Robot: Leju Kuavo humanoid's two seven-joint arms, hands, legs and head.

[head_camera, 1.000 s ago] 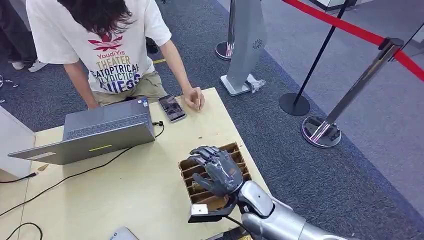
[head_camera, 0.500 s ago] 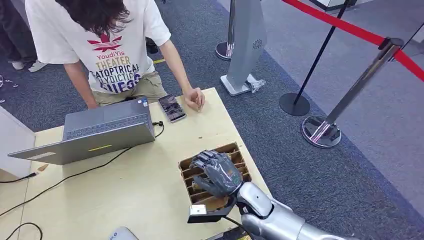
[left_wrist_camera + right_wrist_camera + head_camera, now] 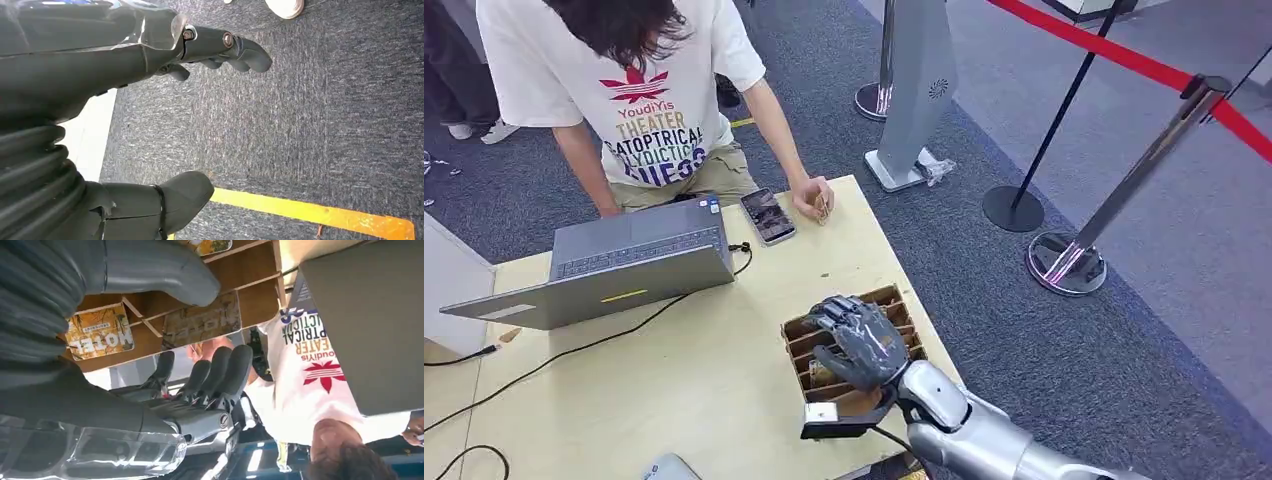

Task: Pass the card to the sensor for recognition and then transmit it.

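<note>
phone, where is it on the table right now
In the head view the phone lies at the table's far edge, between the laptop and the person's hand.

Your head view is evenly lit, bright and diffuse; shadows under the laptop are soft. Glare streaks the chrome stanchion base at 3 o'clock. Both wrist views are softer: the clear cover on the right hand catches white highlights at 7 o'clock, foreground blurred.

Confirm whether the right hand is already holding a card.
No: the right hand hovers open over the box, thumb and fingers apart, cards still inside.
</note>
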